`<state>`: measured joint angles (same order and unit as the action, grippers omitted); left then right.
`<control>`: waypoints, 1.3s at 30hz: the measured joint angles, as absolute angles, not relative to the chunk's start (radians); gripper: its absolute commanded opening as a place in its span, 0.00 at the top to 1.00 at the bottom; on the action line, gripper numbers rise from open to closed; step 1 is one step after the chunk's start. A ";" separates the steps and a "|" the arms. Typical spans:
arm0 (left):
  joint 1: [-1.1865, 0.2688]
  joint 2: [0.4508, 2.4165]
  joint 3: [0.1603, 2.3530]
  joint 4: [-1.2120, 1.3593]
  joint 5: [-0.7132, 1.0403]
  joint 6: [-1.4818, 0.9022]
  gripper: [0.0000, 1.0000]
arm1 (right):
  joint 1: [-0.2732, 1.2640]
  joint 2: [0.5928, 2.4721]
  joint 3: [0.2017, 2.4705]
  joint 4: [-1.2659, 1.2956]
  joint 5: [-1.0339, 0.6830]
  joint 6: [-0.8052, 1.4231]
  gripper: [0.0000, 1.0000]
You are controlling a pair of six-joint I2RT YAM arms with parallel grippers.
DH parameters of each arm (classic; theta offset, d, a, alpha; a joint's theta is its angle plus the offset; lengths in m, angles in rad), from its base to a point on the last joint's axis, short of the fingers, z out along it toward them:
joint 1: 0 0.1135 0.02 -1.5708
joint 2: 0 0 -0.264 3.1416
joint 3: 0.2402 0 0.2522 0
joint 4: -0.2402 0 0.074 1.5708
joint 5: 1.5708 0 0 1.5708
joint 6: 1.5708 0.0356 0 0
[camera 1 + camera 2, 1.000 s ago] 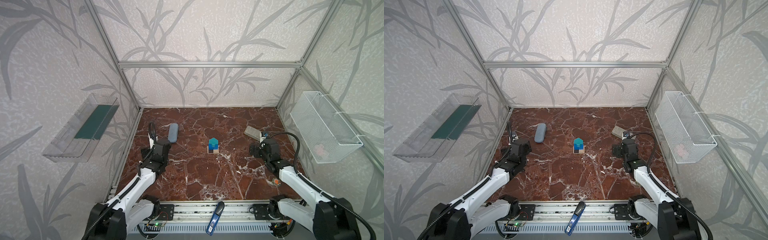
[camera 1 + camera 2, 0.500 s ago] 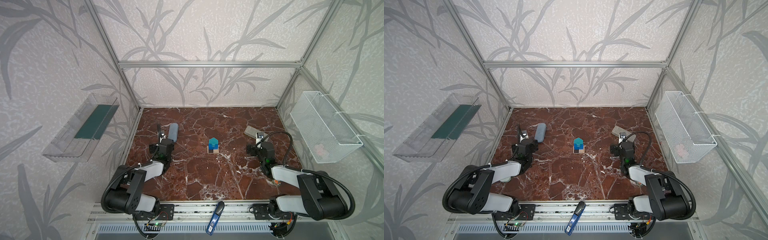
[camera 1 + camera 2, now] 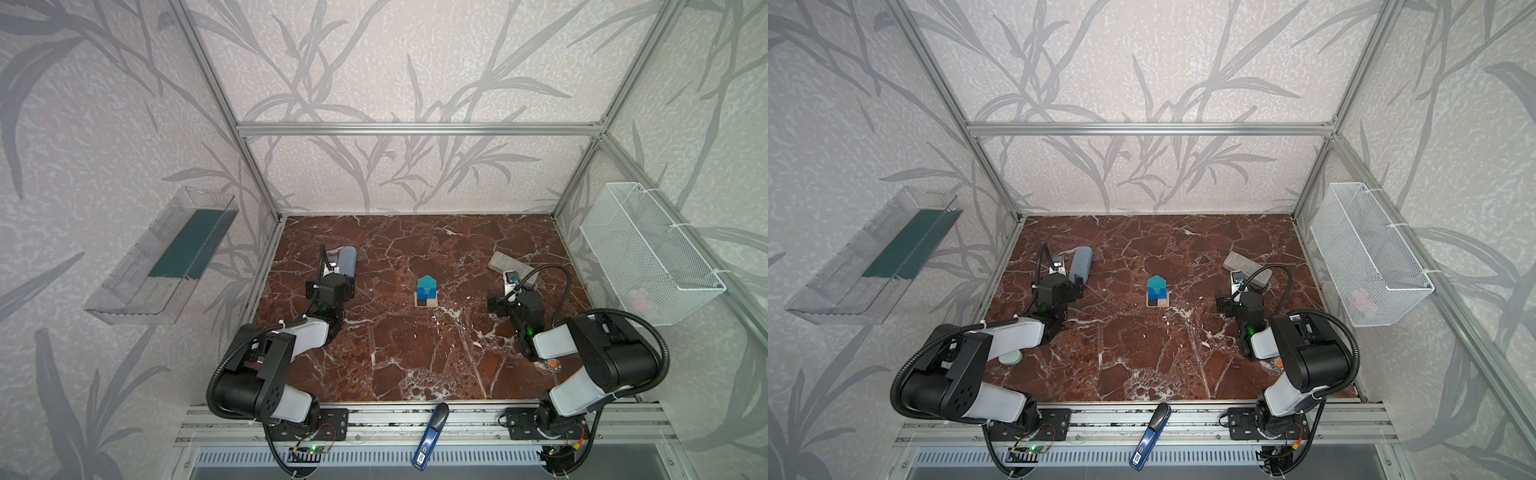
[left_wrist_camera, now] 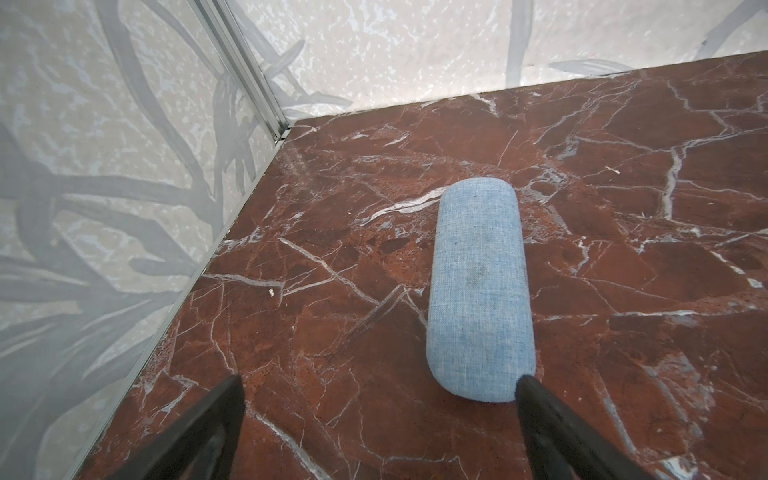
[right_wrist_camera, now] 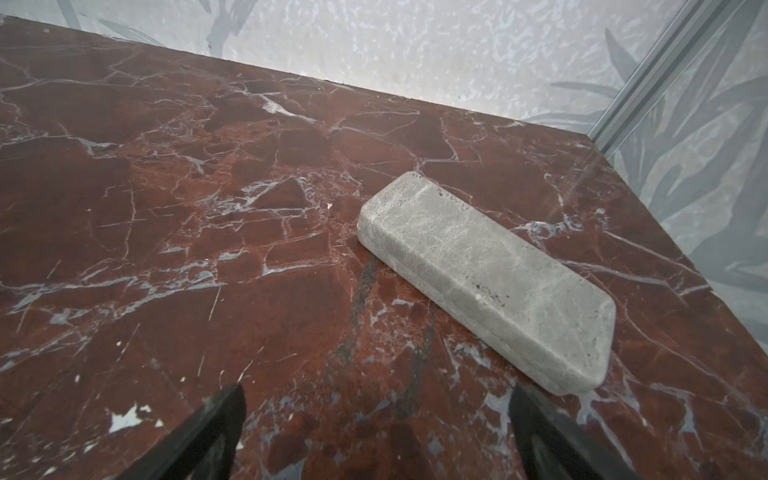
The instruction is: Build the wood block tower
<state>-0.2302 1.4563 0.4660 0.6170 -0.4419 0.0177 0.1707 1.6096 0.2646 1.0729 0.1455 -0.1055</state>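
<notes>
Red-brown veined marble makes up my surface [image 3: 415, 357], boxed in by leaf-patterned walls [image 3: 395, 174]. A clear shelf [image 3: 124, 299] hangs on the left wall. My left pincer [image 4: 380, 386] gapes empty, one tip just beside the grey-blue case [image 4: 478, 291]. The tower [image 3: 427, 293] stands mid-surface, with the teal block [image 3: 427, 282] topmost. My right pincer [image 5: 376, 395] gapes empty near the grey brick [image 5: 486, 286]. A wire basket [image 3: 623, 249] hangs on the right wall.

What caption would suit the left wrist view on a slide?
Left wrist view: open fingers over the marble table, holding nothing, with a grey-blue case lying close ahead.
</notes>
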 measured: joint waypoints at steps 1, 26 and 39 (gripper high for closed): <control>-0.230 1.446 0.448 0.638 -0.440 0.026 0.01 | 0.171 1.610 0.265 1.081 0.148 -0.106 0.01; -0.042 1.583 0.353 1.017 -0.364 -0.018 0.00 | 0.171 1.609 0.330 1.047 0.204 -0.099 0.01; -0.030 1.584 0.359 0.994 -0.341 -0.038 0.01 | 0.171 1.609 0.332 1.041 0.210 -0.098 0.01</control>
